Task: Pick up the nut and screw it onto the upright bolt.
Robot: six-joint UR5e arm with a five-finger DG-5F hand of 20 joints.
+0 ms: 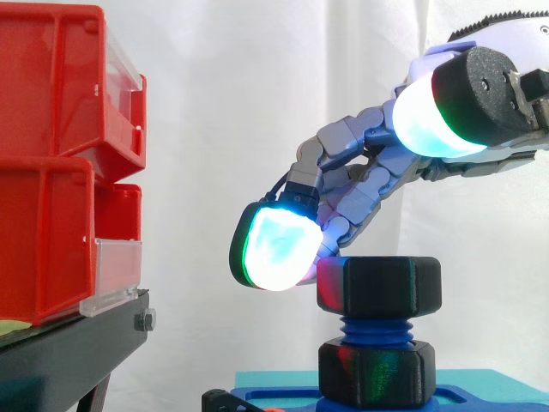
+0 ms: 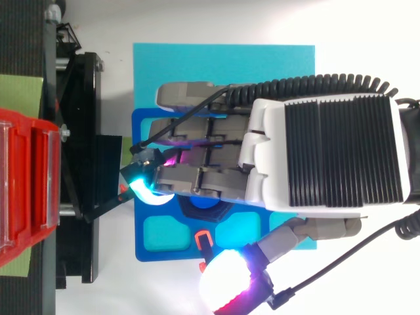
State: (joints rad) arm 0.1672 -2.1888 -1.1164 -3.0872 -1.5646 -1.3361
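Note:
A black hex nut (image 1: 382,287) sits on top of the upright blue threaded bolt (image 1: 373,330), with a second black hex piece (image 1: 373,371) below it at the blue base plate (image 2: 149,244). My hand (image 1: 360,184) reaches in from the right and arches over the nut. Its fingers bend downward, and one glowing cyan-green fingertip (image 1: 274,249) rests against the nut's upper left edge. The thumb pad (image 1: 429,116) is spread well away, above and to the right of the nut. From above, the hand (image 2: 328,151) covers the nut, and a bit of blue bolt (image 2: 200,205) shows under the fingers.
Stacked red bins (image 1: 51,172) on a black stand (image 1: 77,352) are close to the left of the fingertip. The base plate lies on a teal mat (image 2: 275,65). A white curtain hangs behind.

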